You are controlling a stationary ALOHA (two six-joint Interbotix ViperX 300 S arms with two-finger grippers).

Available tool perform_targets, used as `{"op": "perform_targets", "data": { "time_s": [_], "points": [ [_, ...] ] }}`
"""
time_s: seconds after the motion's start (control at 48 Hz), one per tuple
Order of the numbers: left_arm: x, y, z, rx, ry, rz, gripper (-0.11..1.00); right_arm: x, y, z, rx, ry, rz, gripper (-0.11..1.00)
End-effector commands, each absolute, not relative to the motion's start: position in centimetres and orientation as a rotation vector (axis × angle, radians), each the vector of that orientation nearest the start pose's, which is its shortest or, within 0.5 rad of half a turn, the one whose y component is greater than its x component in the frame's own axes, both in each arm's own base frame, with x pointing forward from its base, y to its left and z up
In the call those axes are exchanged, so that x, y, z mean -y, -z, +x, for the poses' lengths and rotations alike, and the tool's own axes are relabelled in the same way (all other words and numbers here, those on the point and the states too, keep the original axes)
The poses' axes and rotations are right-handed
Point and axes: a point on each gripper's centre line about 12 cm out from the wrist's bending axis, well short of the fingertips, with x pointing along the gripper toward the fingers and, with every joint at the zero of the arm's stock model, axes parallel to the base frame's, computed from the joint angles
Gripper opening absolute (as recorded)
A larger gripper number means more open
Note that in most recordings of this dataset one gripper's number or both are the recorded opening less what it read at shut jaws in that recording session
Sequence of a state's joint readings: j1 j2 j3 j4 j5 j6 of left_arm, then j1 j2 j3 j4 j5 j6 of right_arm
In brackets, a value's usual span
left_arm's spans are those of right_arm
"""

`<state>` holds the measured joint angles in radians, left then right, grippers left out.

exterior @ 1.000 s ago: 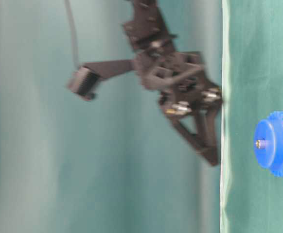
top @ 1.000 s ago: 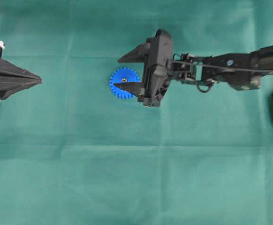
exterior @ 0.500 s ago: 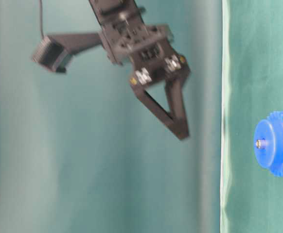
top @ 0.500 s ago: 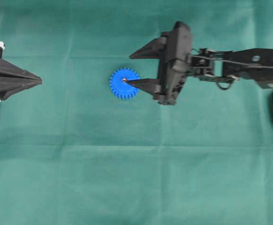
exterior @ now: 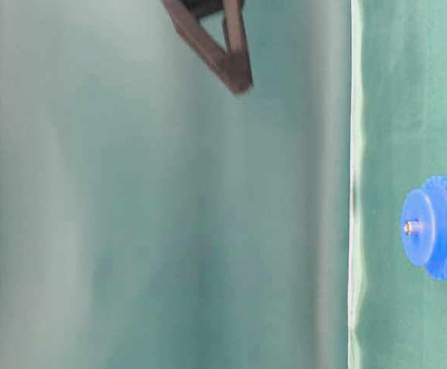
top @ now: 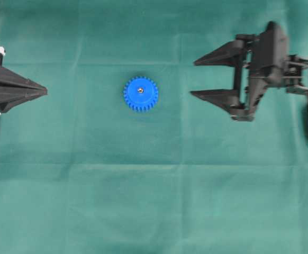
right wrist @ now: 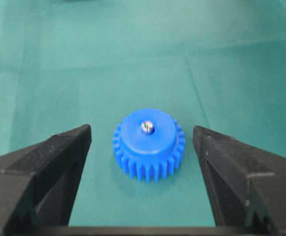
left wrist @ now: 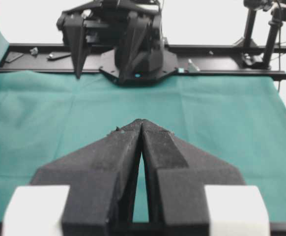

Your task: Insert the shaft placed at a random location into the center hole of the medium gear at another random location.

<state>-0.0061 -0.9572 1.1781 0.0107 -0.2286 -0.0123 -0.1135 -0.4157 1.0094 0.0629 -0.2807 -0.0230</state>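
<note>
The pin (right wrist: 148, 127) is sitting upright in the gear (right wrist: 148, 144) hole, mid-worktop; the right claw (top: 202, 78) is hanging wide and empty, well apart, leaving the assembly undisturbed; the left claw (left wrist: 141, 129) is resting closed.

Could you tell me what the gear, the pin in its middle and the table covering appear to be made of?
The medium gear looks like moulded plastic: uniform bright blue, matte with a soft sheen, crisp teeth. The shaft standing in its center looks like metal, silvery-grey with a bright glint on its end. The table cover seems to be woven cloth, matte green with fold creases, though the weave itself is too fine to see.
</note>
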Motion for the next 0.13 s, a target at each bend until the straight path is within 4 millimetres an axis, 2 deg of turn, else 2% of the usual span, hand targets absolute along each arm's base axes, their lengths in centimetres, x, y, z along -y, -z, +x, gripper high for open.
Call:
{"op": "perform_targets", "data": {
  "time_s": [0.0, 0.104],
  "points": [
    [0.2, -29.1, 20.2, 0.026, 0.011, 0.001, 0.0, 3.4, -23.1, 28.2, -0.284, 0.135, 0.065, 0.88],
    [0.2, -29.1, 20.2, 0.025, 0.011, 0.001, 0.0, 3.2, -23.3, 27.2, -0.29, 0.132, 0.066, 0.88]
  ]
}}
